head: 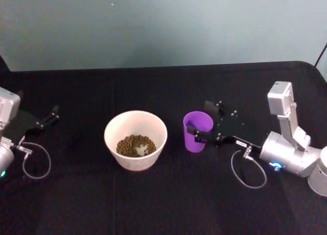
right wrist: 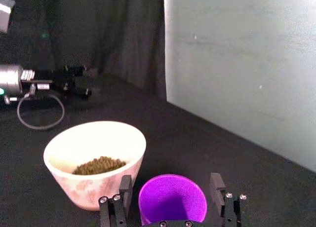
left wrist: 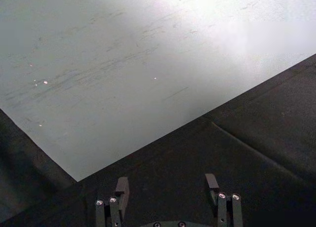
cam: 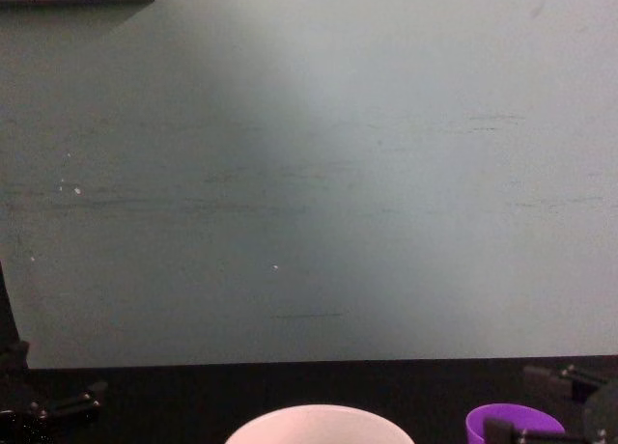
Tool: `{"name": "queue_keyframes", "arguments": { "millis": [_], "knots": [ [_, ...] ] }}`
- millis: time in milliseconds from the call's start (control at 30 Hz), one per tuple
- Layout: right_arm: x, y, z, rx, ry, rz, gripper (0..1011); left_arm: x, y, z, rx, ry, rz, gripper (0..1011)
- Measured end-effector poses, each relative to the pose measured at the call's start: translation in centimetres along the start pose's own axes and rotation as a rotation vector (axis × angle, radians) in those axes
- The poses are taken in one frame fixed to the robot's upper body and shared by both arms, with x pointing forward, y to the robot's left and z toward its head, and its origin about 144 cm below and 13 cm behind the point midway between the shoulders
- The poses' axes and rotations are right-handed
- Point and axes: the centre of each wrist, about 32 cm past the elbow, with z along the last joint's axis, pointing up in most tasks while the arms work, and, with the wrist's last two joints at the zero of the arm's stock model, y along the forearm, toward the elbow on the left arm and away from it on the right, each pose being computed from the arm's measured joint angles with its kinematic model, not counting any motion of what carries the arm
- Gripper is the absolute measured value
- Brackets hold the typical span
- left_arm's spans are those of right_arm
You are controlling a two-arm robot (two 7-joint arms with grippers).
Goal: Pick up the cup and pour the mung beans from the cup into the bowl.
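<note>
1. The cup point(head: 197, 131) is stood upright just right of the bowl point(head: 136, 139); the mung beans point(head: 135, 145) are already held inside the bowl, so pouring looks done.
2. The right gripper point(head: 203, 123) is kept around the cup, fingers apart, apparently for release; the left gripper point(head: 47, 117) is parked open at the table's left.

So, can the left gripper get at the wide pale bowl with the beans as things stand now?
Probably yes. The left gripper rests open at the table's left edge, and only bare black cloth lies between it and the wide pale bowl. The purple plastic cup stands on the bowl's other side.

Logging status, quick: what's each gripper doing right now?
Left gripper: open, holding nothing, parked at the table's left edge.
Right gripper: open, its fingers either side of the upright cup, not clamped.
</note>
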Motion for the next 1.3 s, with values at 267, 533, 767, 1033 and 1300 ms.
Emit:
{"name": "queue_keyframes", "arguments": {
  "millis": [267,533,767,1033,1300],
  "knots": [
    [-0.8,-1.2,1.8,0.065,0.009,-0.081,1003,0.0,0.0,0.0,0.0,0.0,0.0,1000],
    [-2.5,-2.0,2.8,0.09,0.049,-0.334,1002,0.0,0.0,0.0,0.0,0.0,0.0,1000],
    [-4.3,-1.3,2.1,0.084,-0.001,-0.603,1003,0.0,0.0,0.0,0.0,0.0,0.0,1000],
    [-4.5,-0.6,1.1,0.07,-0.038,-0.732,1003,0.0,0.0,0.0,0.0,0.0,0.0,1000],
    [-4.4,-0.6,0.9,0.069,-0.053,-0.747,1003,0.0,0.0,0.0,0.0,0.0,0.0,1000]
  ]
}}
